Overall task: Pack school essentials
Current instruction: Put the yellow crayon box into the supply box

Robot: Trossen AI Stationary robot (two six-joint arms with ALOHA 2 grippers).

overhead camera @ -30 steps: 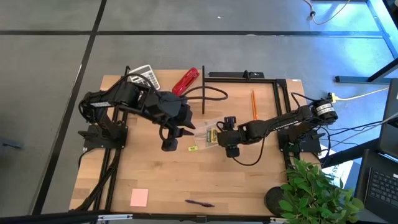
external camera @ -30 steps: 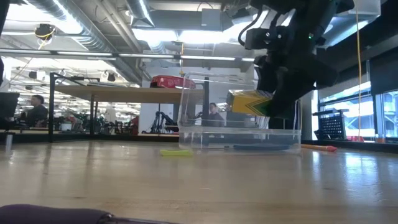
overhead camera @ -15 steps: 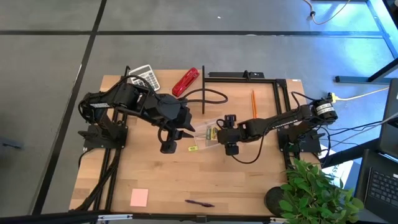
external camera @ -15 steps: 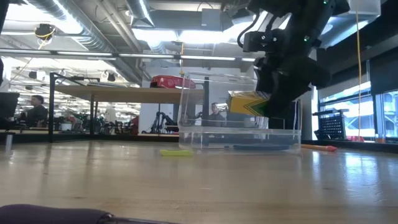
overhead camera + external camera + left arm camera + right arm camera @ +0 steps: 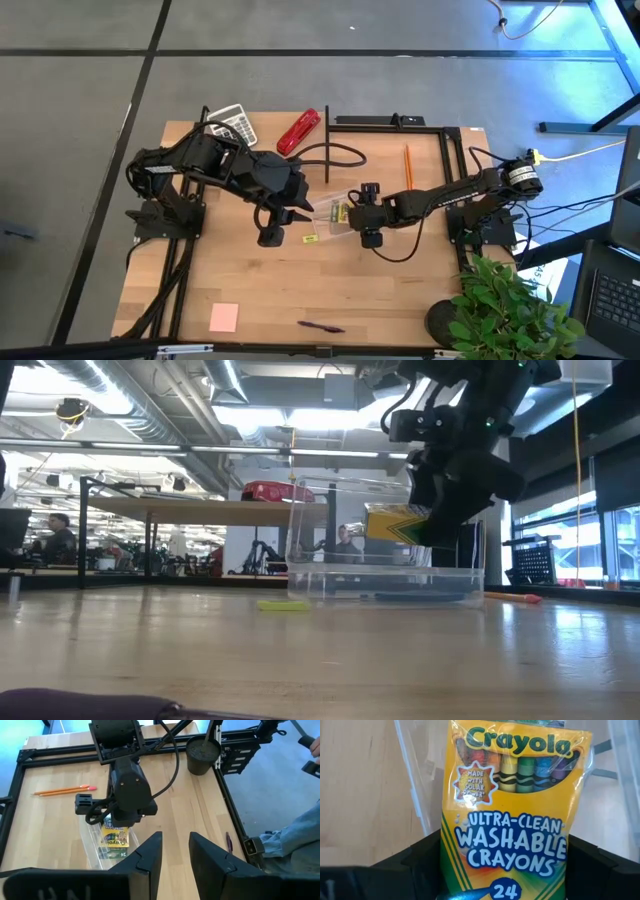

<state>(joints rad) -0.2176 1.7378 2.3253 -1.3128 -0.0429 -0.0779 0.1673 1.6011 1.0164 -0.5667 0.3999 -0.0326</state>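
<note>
My right gripper [image 5: 352, 214] is shut on the yellow-green crayon box [image 5: 510, 805], held in or over a clear plastic container [image 5: 385, 575] near the table's middle; the box [image 5: 397, 523] hangs above the container's floor. Something blue lies on that floor [image 5: 420, 597]. My left gripper [image 5: 175, 852] is open and hovers just left of the container [image 5: 268, 236]. The tiny yellow block [image 5: 310, 239] lies flat on the table beside the container. The orange pencil [image 5: 408, 165] lies toward the far right. The pink sticky-note pad [image 5: 224, 317] and dark purple pen [image 5: 320, 326] lie near the near edge. My right gripper pinches the crayon box by its bottom end [image 5: 505, 887], where the "24" is printed, one finger [image 5: 417, 862] on each narrow side. The fingers reach in from the table's right, pointing mostly downward. The box is lifted clear, its top end pointing away from the gripper.
A grey-white calculator [image 5: 232, 123] and a red stapler [image 5: 300, 130] lie at the far edge. A black frame [image 5: 400, 122] runs along the table's far right part, and a potted plant [image 5: 505, 305] stands at the near right corner. Bare wood lies between the container and the near edge.
My right gripper has stayed nearly still with the crayon box, keeping its hold. Nothing has visibly moved.
</note>
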